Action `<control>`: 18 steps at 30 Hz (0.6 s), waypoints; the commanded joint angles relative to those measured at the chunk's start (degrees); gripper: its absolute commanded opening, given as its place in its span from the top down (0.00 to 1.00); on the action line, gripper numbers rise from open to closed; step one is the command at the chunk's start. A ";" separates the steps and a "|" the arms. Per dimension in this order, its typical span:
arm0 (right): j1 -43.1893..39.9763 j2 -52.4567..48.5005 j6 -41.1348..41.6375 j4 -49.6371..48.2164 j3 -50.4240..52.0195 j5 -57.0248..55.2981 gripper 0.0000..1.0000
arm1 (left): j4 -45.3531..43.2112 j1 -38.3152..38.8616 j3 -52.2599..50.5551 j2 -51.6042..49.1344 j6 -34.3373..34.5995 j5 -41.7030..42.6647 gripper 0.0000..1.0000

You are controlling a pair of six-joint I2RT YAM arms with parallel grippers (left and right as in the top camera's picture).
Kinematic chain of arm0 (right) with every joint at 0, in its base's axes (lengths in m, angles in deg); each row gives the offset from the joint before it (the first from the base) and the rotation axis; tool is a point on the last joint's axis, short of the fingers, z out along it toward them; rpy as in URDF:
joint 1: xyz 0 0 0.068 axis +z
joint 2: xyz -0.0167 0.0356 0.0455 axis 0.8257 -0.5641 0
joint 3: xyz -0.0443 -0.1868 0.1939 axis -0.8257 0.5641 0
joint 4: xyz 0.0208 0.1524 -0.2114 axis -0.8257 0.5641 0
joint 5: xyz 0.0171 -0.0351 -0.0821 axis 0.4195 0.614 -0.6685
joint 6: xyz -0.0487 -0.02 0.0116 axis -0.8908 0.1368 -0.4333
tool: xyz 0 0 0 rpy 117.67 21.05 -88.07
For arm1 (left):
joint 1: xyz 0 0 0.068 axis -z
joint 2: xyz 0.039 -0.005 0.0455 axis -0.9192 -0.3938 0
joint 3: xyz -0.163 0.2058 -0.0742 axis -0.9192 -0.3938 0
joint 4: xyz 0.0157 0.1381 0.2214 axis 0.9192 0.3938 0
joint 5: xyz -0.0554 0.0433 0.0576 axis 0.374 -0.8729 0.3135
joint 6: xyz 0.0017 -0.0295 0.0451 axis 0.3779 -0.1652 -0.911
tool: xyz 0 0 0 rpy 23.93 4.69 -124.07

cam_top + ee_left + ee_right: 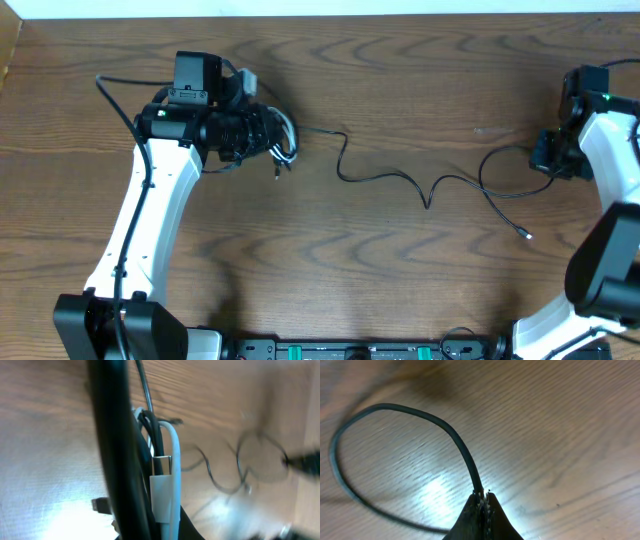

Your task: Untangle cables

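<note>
Near edge: right gripper [483, 497] pinched tight on black cable [451, 435] — cable arcs far and left, then loops back near over the wooden bench [560, 420].

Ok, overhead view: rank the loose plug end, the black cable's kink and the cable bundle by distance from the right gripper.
From the right gripper:
1. Loose plug end, right side, close by.
2. Kink, around the middle.
3. Cable bundle, far left.

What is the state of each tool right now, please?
Left tool: closed, holding the bundle of black and white cables.
Right tool: closed on a black cable.
</note>
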 commanded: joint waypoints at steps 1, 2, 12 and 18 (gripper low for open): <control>-0.39 -3.13 1.11 -0.96 -0.33 1.79 0.99 | 1.53 0.17 0.94 0.46 -22.75 13.14 0.92; -0.39 -3.80 1.11 -1.18 -0.33 1.79 0.99 | 2.05 0.17 0.90 0.46 -25.16 14.43 0.92; -0.26 -6.58 0.11 -3.45 -0.90 2.89 0.42 | 3.41 0.17 -1.38 0.42 -39.80 17.94 0.92; 0.07 -6.49 -1.97 4.79 -11.21 3.72 0.27 | 3.65 0.17 -1.40 0.42 -44.52 17.90 0.92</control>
